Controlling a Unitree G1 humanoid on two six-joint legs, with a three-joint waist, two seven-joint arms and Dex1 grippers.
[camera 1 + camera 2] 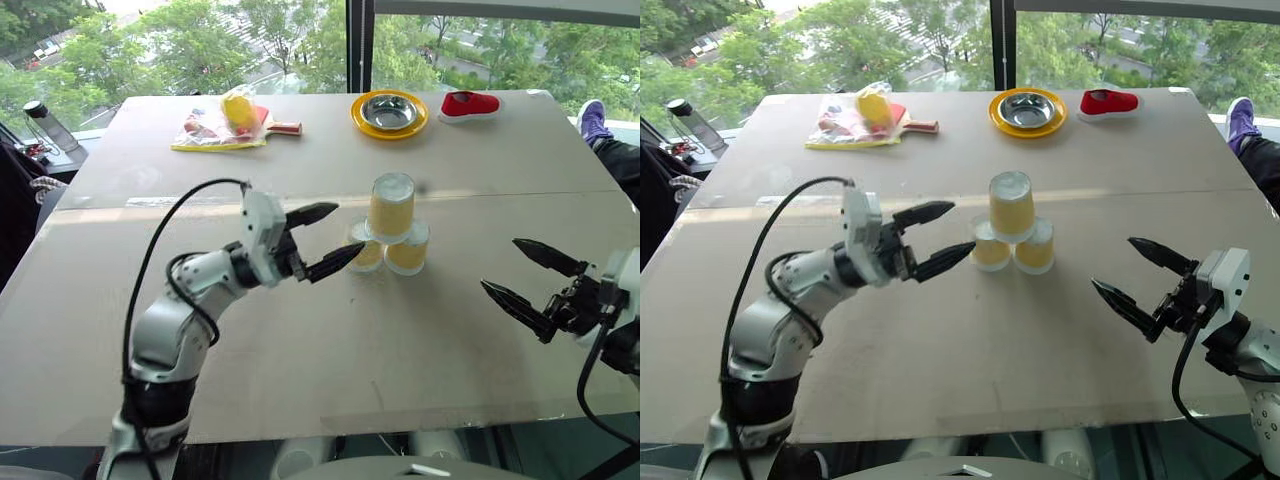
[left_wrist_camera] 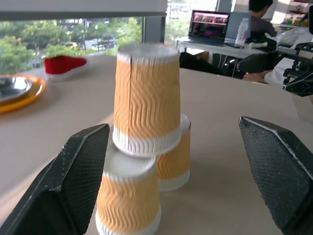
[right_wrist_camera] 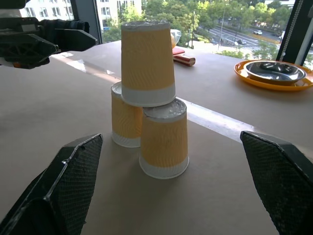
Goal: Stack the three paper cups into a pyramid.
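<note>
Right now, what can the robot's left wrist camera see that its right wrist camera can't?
Left wrist view alone: a red shoe, a laptop, a water bottle and a person at a desk.

Right wrist view alone: a red-handled paddle and the street outside.

Both: the three paper cups stacked as a pyramid, one upside-down cup on two others, and the yellow plate with the steel bowl.

Bright daylight from windows [image 1: 300,40] behind table [image 1: 300,330]; soft shadows, sharp focus, mild glare.
</note>
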